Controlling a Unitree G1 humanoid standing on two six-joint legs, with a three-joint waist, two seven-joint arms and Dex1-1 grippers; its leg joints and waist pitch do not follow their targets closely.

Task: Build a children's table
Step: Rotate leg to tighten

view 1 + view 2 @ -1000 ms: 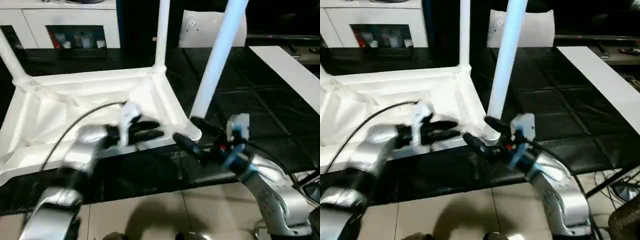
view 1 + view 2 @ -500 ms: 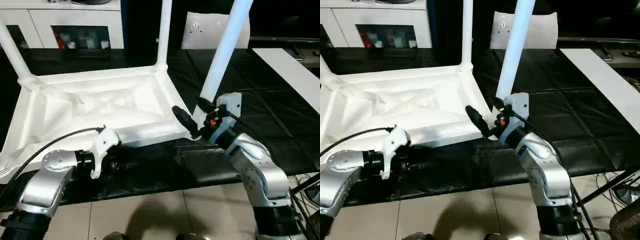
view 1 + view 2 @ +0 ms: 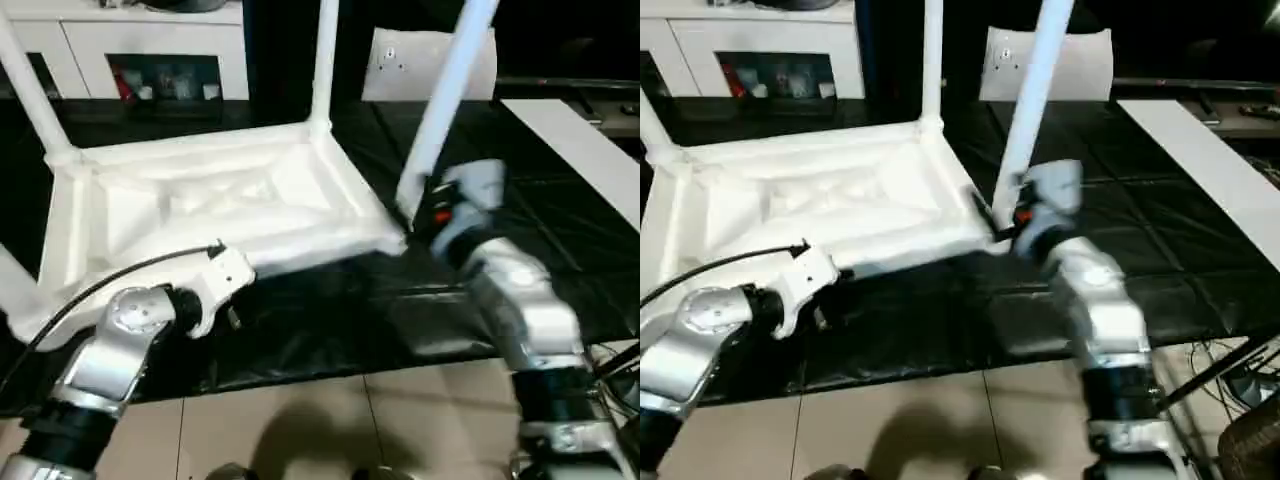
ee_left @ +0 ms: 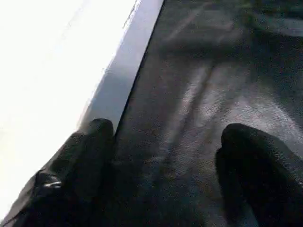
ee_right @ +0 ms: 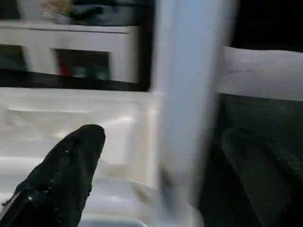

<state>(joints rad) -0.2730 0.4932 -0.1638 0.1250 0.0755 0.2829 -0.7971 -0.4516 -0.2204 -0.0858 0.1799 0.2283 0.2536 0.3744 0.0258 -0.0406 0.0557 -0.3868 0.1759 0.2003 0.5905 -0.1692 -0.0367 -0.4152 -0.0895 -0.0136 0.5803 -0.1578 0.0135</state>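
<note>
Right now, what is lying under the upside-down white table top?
The table top rests on a black, creased sheet that spreads out past its near edge. What the sheet lies on, and anything directly beneath the top, is covered.

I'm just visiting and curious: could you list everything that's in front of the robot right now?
Table top: one, white, upside down on the black surface, ribbed underside up.
Table legs: four seen standing up from corners, white.
Work surface: one, black, under the table.
Flat white sheet: one, on the surface at far right.
White chair back: one, behind the table.
Cabinet: one, white, at the back.
Floor: beige tiles, nearest.
Left end effector: black fingers open, beside the table top's near edge.
Right end effector: open, fingers either side of the near right leg.
</note>
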